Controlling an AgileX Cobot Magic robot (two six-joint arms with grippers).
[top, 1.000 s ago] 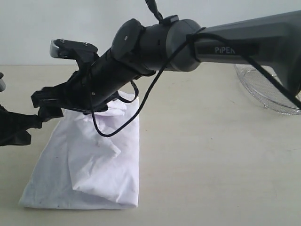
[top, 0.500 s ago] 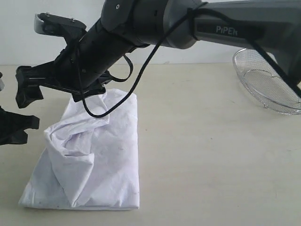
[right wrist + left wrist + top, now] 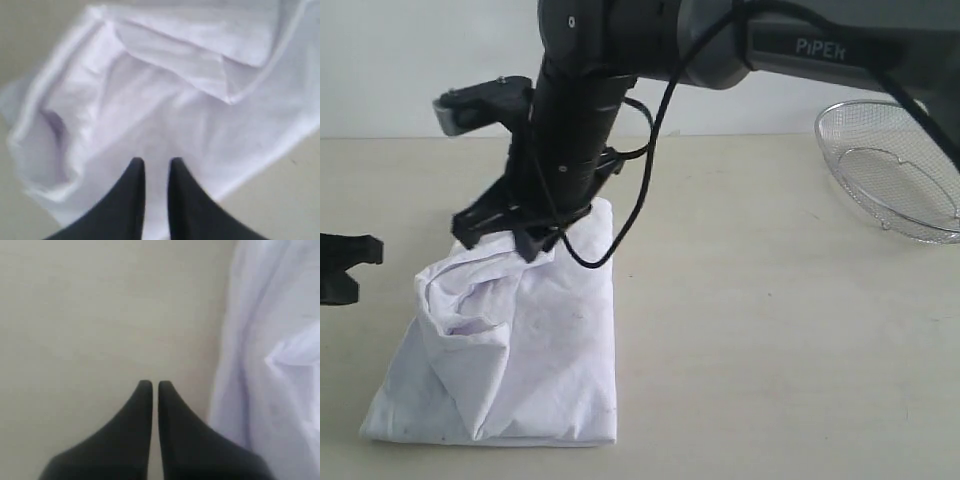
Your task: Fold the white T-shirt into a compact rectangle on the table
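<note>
Noting surface: pale beige matte table [image 3: 770,330], plain white wall [image 3: 400,70] behind, wire-mesh basket [image 3: 895,180] at far right. The white T-shirt [image 3: 540,340] lies folded and wrinkled on the table's left part. Right gripper [image 3: 155,161] hangs over the shirt, jaws a narrow slit apart, gripping nothing. Left gripper [image 3: 155,385] sits beside the shirt over bare table, jaws all but pressed together, empty.
</note>
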